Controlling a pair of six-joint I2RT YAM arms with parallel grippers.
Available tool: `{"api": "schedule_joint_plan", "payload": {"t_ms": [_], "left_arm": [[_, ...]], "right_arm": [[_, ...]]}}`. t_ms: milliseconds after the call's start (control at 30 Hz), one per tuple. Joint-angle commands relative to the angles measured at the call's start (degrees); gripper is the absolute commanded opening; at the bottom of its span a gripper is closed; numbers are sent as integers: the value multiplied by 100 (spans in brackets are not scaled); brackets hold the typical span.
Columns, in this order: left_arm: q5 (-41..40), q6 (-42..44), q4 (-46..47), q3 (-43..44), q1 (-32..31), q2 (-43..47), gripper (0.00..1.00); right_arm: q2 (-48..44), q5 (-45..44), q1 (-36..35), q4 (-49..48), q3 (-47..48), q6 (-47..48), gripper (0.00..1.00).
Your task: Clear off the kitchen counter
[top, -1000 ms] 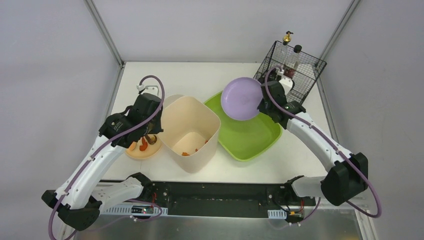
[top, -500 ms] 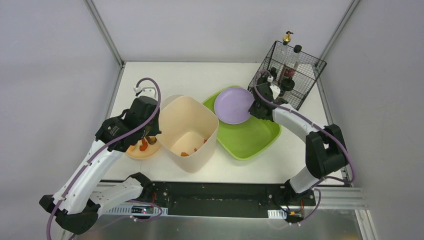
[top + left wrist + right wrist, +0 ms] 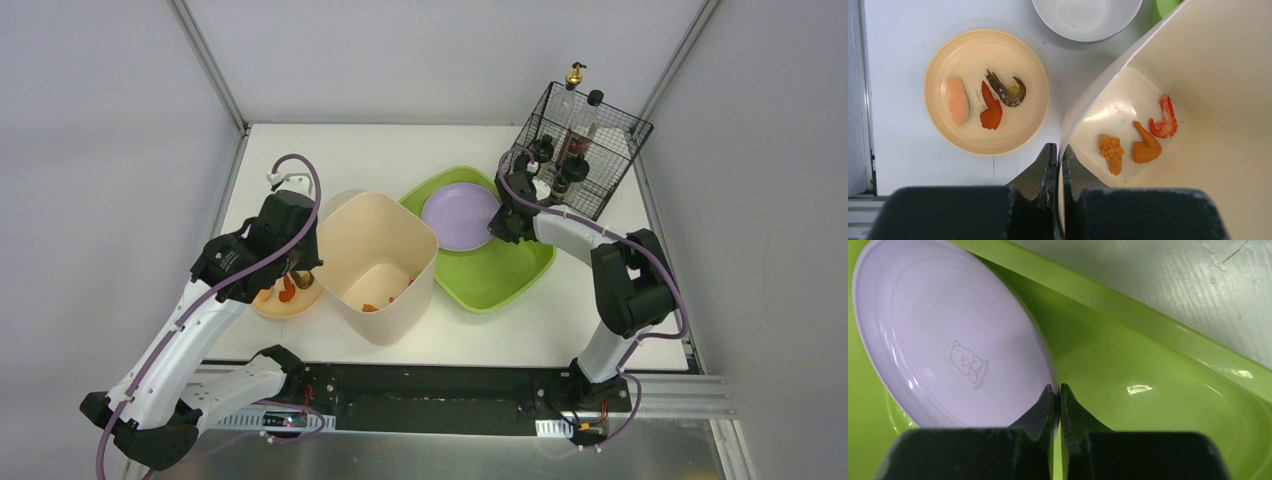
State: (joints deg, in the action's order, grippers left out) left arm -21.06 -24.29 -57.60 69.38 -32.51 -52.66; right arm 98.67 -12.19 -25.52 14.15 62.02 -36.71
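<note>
The white kitchen counter (image 3: 400, 150) carries a cream bin (image 3: 380, 262), a green tray (image 3: 500, 275) and a small cream plate (image 3: 275, 300) with food scraps. My left gripper (image 3: 1058, 152) is shut on the cream bin's wall (image 3: 1083, 107); fried pieces and a shrimp (image 3: 1163, 120) lie inside the bin. The cream plate (image 3: 985, 90) lies just left of it. My right gripper (image 3: 1058, 392) is shut on the rim of a lilac plate (image 3: 953, 340), which rests low in the green tray (image 3: 1148, 365); it also shows in the top view (image 3: 460, 215).
A black wire basket (image 3: 580, 145) with bottles stands at the back right corner, just behind my right arm. A white bowl (image 3: 1085, 17) sits beyond the cream plate. Grey metal framing edges the counter.
My right gripper has lowered the lilac plate from tilted above the tray down into the tray's back part. The left arm has barely moved.
</note>
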Motion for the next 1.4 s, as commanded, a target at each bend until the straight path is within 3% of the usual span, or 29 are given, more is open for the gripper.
{"api": "schedule_joint_plan", "payload": {"t_ms": [0,200,333,767,867,1067,1233,1367], "left_arm": [[69,144,259,-76,78,2,0],[111,162,293,-92,87,-11,0],[63,132,308,-94,105,-14,0],[-89,49,319,-4,105,-109,1],[-112,39,320,3,105,-95,11],[48,92,317,196,105,-6,40],[-3,165,175,700,105,189,49],[-493,179,-177,1198,105,283,52]], "right_arm": [[-17,166,25,-327,4,-185,9],[-330,140,22,-246,-124,-126,47],[-650,92,14,-9,-140,-27,55],[-2832,-420,-393,718,-555,263,63],[-3308,-453,-610,962,-500,333,65],[-3920,-540,-1204,1284,-227,461,65],[-3954,-864,-1879,1536,55,612,66],[-3965,-1188,-2244,1569,161,699,66]]}}
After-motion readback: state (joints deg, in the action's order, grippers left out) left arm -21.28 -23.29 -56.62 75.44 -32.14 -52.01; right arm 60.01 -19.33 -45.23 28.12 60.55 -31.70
